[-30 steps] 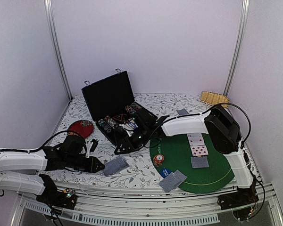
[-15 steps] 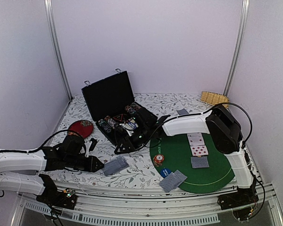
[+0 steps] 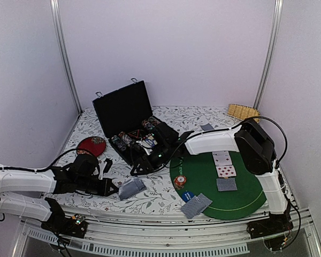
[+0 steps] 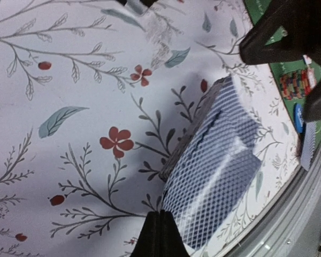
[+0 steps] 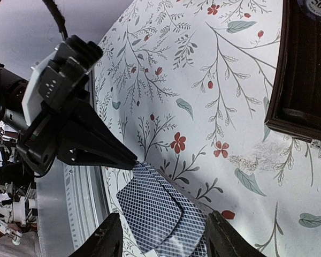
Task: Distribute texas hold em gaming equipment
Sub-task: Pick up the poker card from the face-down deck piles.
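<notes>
Green felt in a round mat (image 3: 241, 201) covers the right of the tabletop (image 3: 161, 197) and already carries part of the deal. On it are two face-up cards (image 3: 224, 164) with red pips, a face-down card (image 3: 226, 184) below them, and a striped chip (image 3: 180, 181) and a blue button (image 3: 188, 195) near its left rim. A pair of grey-blue backs (image 3: 196, 205) laps over its near edge, and a lone card (image 3: 207, 127) lies beyond the mat. By that showing the job looks partway done: the black case (image 3: 123, 110) stands open with rows of chips (image 3: 119, 142) inside, so most chips seem undealt. The left side has only a small card pile (image 3: 131, 188)

That pile rests on the floral cloth just ahead of the left tool (image 3: 111, 188). This tool is clenched, its tip against the pile's edge, and whether a card is nipped there I cannot tell. The right tool (image 5: 166, 238) hangs released above the same pile, with nothing between its fingers

The cards are thin and flat with rounded corners, and their slightly glossy backs carry a fine diamond lattice. They lie loosely fanned. The chips are thick discs with striped rims. The cloth is smooth, printed with leaves and red flowers. The case looks rigid, matte and hinged, and beside it sits a round dark-red dish (image 3: 91, 145)
</notes>
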